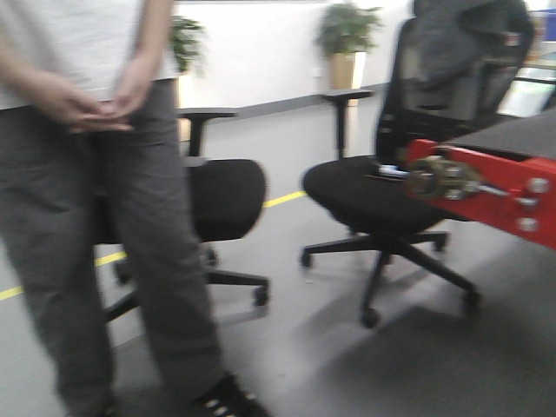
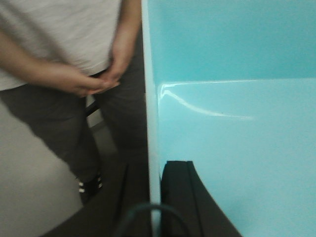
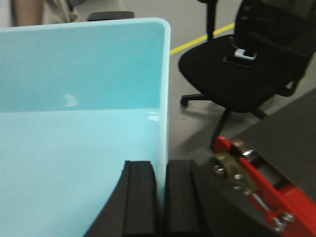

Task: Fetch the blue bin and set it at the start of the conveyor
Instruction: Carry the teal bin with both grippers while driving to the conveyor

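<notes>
where light falls, blue bin (image 3: 74, 158) gleams.

Front camera faces chairs (image 1: 373, 195); wrist cameras, seemingly opposed, hug blue bin (image 3: 74, 98).

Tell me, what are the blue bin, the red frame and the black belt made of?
The bin looks like plastic, smooth and glossy: light glints off its walls. The frame is probably painted metal, with silver bolts in it. The belt is matte and dark, maybe fabric or rubber; too blurred to say.
</notes>
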`<state>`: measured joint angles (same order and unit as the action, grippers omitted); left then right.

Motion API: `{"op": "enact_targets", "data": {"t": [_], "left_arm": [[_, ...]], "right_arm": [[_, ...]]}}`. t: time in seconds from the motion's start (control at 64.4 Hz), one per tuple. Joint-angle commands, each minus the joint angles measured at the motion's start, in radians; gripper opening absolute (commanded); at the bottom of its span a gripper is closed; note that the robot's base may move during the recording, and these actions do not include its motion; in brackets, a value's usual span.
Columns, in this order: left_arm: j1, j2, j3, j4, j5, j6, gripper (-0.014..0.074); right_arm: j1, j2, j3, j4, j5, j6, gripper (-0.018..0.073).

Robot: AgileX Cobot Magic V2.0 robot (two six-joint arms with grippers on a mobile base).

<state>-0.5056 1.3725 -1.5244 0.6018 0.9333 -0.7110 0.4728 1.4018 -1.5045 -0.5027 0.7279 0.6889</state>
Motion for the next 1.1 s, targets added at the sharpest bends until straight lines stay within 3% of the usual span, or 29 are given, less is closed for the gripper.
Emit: {"op": "enact_targets", "data": {"t": [0.0, 1.088], "left_arm": [[-0.001, -0.008, -0.002, 0.013, -0.04, 0.001, -0.0111], [-0.001, -0.008, -0.002, 0.015, -0.039, 0.001, -0.0111]], "right_arm": [[-0.001, -0.017, -0.007, -0.015, -0.056, -0.01, -0.0154], [-0.001, -0.017, -0.007, -0.015, -0.056, -0.01, -0.0154]]}}
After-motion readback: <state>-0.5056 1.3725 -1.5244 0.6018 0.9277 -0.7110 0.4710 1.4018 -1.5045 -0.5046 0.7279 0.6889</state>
